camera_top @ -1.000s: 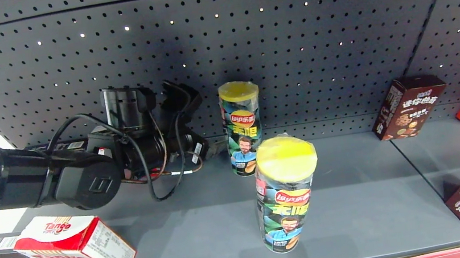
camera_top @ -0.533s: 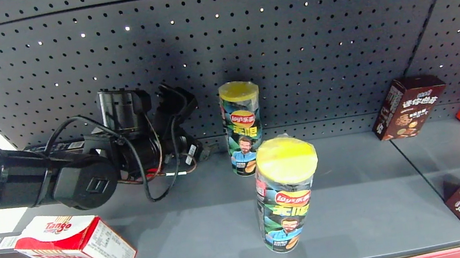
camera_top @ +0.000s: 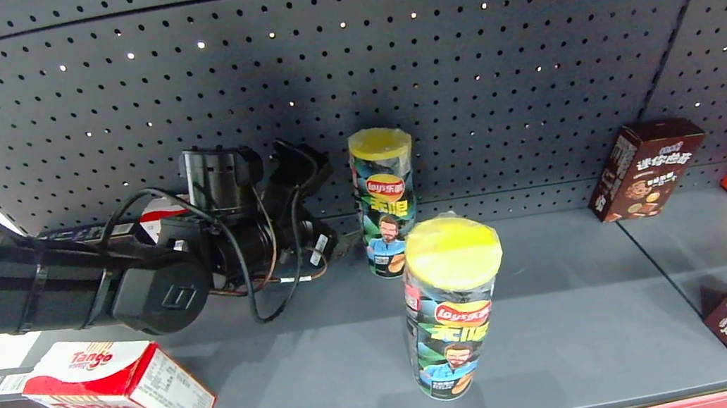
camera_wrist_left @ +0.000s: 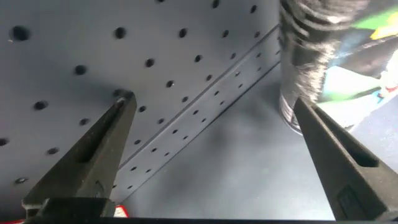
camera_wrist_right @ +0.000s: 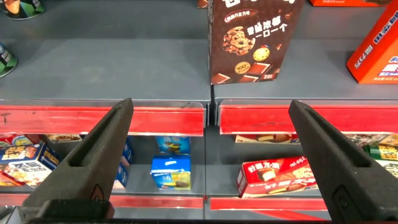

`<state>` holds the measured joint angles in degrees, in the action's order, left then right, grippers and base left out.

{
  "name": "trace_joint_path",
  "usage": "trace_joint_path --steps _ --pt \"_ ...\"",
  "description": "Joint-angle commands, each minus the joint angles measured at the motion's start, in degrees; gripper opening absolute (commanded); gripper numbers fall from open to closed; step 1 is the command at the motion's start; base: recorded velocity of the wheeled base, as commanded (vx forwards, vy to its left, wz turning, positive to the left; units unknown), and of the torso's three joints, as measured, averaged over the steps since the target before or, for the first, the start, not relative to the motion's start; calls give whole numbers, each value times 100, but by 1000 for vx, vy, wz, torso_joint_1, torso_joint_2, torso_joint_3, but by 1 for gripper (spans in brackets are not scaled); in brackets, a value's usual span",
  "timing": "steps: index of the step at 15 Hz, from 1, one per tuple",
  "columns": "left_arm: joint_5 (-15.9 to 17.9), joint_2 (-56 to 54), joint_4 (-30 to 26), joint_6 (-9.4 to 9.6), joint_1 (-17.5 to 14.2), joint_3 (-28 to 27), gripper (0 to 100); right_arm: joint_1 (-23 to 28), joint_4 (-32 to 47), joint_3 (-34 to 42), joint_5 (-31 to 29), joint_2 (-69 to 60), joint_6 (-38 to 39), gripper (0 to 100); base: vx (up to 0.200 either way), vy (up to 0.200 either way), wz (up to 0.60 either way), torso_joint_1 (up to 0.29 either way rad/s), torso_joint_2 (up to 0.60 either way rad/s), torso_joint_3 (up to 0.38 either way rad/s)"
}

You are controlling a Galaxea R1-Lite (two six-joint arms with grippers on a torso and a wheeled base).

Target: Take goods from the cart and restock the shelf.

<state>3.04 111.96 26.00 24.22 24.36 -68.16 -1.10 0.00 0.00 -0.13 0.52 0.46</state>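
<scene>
The left gripper point(camera_wrist_left: 212, 102) is seen held low at the back of the grey shelf point(camera_top: 564, 318), its fingers spread wide and nothing gripped between them. The pegboard back panel point(camera_top: 459, 76) lies straight ahead of its tips. The rear chip can point(camera_top: 386, 201) stands upright just past one fingertip, outside the jaws rather than between them. It appears to have been set close to the back panel so that room is left in front. That room is taken by a second chip can point(camera_top: 456, 305), placed upright farther from the gripper, toward the shelf's front edge. Both labels are turned outward, as goods are faced for shoppers. A red-and-white box point(camera_top: 123, 391) lies tilted under the arm, behind the gripper. The right gripper point(camera_wrist_right: 210, 106) is likewise open and empty. It is held off the shelf's front edge, with a brown biscuit box point(camera_wrist_right: 255, 37) ahead of it, above the red price rail point(camera_wrist_right: 155, 118). It is judged to be kept there to stay clear of the working arm. The gripper's wide spread is judged enough for the can's width.
</scene>
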Motion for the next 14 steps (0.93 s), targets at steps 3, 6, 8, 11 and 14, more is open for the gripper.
trace_joint_path --steps 3,6,8,11,14 --pt "-14 72 124 -14 104 4 100 -5 0 0 -4 9 -2 100 0 0 0 0 0 0" --pt "-14 107 133 -23 157 -5 100 4 0 0 -4 9 -2 100 0 0 0 0 0 0" --pt "-14 107 133 -23 157 31 100 -5 0 0 5 9 -2 100 0 0 0 0 0 0" --pt "-14 63 133 -32 131 154 100 -5 0 0 5 9 6 100 0 0 0 0 0 0" --pt "-5 -157 142 -49 122 409 100 4 0 0 -4 9 -2 100 0 0 0 0 0 0"
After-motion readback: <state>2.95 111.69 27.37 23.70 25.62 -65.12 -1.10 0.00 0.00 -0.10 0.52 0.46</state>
